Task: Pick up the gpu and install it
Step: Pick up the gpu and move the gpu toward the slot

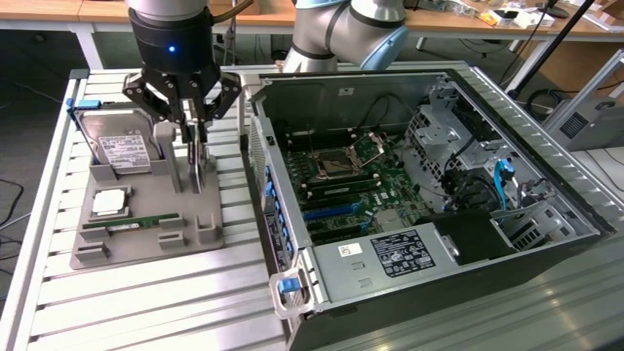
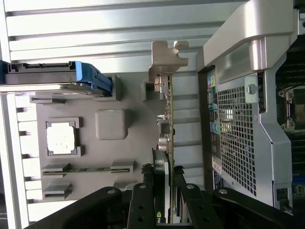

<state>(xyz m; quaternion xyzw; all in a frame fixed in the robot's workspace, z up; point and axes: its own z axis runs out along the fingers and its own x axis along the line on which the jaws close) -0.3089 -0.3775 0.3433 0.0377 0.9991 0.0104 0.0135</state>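
Gripper seemingly around gpu above tray

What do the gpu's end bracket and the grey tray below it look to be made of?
The gpu end bracket: bare metal by its pale silvery sheen, probably stamped sheet. The grey tray: matte, uniform grey with moulded blocky slots, likely plastic, maybe printed.

Bright even light; glare on metal slats; case interior darker.

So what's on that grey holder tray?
A hard drive, a processor chip and a RAM stick. The gripper clamps the gpu, hiding its top edge.
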